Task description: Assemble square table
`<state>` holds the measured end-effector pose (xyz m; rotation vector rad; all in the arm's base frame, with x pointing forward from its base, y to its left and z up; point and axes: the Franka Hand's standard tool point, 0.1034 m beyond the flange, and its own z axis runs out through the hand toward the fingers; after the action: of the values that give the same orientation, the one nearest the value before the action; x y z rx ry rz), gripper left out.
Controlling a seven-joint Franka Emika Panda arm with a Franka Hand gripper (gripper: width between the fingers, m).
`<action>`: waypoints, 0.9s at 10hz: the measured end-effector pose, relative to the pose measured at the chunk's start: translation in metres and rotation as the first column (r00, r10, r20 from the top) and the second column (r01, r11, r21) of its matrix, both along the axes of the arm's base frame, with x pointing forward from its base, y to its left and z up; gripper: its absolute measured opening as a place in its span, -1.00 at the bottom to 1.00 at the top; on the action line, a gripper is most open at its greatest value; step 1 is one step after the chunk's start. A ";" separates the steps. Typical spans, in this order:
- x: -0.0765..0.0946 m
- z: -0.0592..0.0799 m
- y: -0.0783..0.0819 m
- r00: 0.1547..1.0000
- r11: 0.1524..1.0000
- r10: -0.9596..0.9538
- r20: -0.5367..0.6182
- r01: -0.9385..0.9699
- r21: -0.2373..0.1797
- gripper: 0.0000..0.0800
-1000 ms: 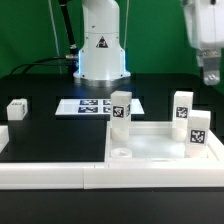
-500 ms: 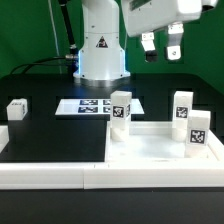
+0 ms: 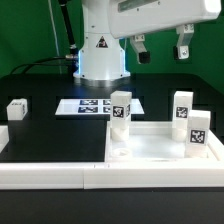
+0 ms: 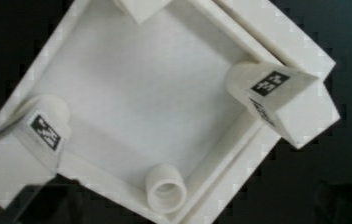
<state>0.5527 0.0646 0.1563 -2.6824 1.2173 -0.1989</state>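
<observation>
Black tabletop carries the square table [image 3: 155,148] at about four o'clock, tucked against the border wall [image 3: 50,172] presumably to brace it, three legs [image 3: 120,108] standing on it, while the gripper [image 3: 160,48] hangs released at one o'clock, holding nothing.

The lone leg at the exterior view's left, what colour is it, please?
White leg with a black-and-white tag; exterior view.

End effector [image 3: 161,48] raised high, fingers [image 3: 184,50] spread wide, pointing down, empty.
</observation>
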 end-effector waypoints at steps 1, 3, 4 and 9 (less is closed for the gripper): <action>-0.016 -0.002 -0.015 0.990 0.990 0.136 0.044 -0.134 -0.045 0.62; -0.054 -0.012 -0.050 0.932 0.928 0.357 0.057 -0.348 -0.130 0.62; -0.069 -0.018 -0.070 0.885 0.877 0.462 0.054 -0.447 -0.177 0.62; -0.099 0.005 -0.147 0.686 0.670 0.726 0.054 -0.687 -0.283 0.62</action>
<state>0.4539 -0.0823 0.1613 -3.0357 0.0213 -0.4529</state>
